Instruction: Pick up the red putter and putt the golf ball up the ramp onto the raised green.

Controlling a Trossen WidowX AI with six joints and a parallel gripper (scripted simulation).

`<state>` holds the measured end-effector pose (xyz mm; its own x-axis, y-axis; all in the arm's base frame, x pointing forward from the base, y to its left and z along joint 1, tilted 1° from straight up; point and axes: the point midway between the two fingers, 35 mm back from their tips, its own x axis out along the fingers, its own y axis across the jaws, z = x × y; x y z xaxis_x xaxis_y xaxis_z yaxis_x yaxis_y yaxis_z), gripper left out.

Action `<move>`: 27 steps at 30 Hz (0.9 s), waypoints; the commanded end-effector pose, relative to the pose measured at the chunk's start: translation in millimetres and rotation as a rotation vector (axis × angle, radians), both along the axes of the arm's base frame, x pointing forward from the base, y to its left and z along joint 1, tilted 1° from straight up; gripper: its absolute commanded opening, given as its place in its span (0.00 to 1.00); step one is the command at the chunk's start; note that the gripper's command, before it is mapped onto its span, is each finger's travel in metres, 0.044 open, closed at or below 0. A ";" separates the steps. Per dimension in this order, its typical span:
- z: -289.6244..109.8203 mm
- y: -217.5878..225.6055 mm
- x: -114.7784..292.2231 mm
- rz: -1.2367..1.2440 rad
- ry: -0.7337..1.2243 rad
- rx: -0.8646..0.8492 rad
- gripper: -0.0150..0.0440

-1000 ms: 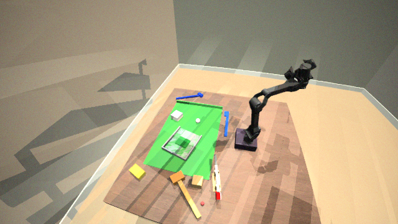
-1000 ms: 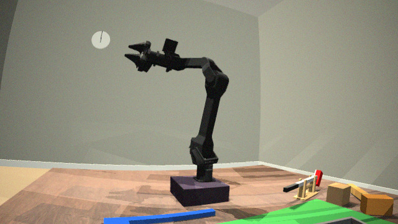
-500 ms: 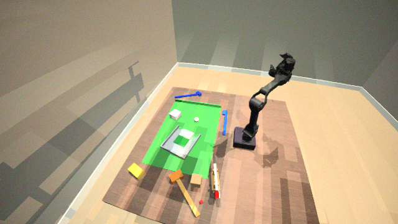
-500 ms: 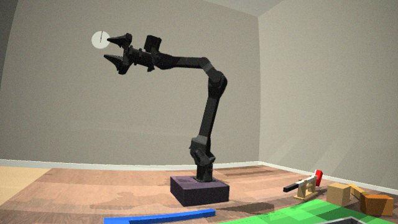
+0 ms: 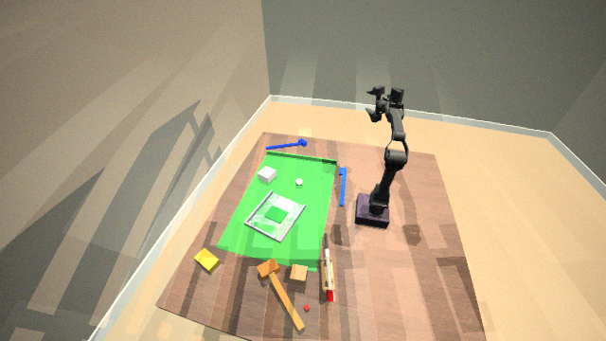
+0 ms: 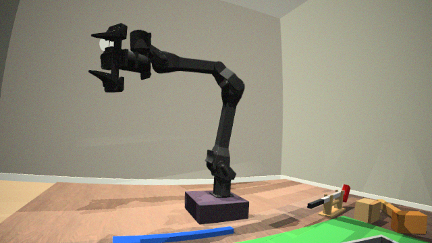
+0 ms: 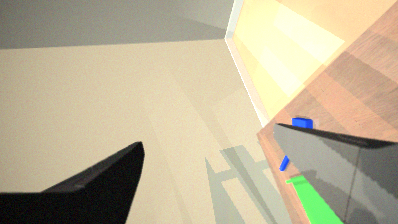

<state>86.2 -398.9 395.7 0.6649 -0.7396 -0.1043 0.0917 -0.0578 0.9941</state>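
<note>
The red putter (image 5: 329, 296) (image 6: 346, 193) lies across a small wooden rack (image 6: 332, 212), red head toward the far end from the arm, with a white shaft and a dark grip. The white golf ball (image 5: 299, 182) sits on the green mat (image 5: 312, 227) (image 6: 304, 234) (image 7: 315, 200). The ramp (image 5: 283, 204), with a small raised green (image 5: 276, 213) in a grey-edged frame, stands on the mat apart from the ball. My gripper (image 5: 367, 101) (image 6: 90, 53) (image 7: 209, 138) is wide open and empty, high in the air, far from the putter.
Two blue club-like things (image 5: 286, 145) (image 5: 343, 187) lie beside the mat. A white block (image 5: 267, 174) is on it. A tan block (image 5: 298, 273) (image 6: 364, 209), an orange mallet (image 5: 286, 300) (image 6: 408, 222), a yellow block (image 5: 206, 260) and a tiny red cube (image 5: 307, 308) lie off the mat.
</note>
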 end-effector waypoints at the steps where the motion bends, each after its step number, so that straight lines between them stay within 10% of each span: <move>1: -23.1 11.8 50.0 0.110 0.106 -0.019 1.00; 16: -119.2 153.9 242.8 0.780 0.585 -0.304 1.00; 27: -190.6 327.3 301.9 1.406 0.862 -0.789 1.00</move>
<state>384.0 -119.0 228.2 0.7929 0.1286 -0.5956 0.2434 0.8293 0.5030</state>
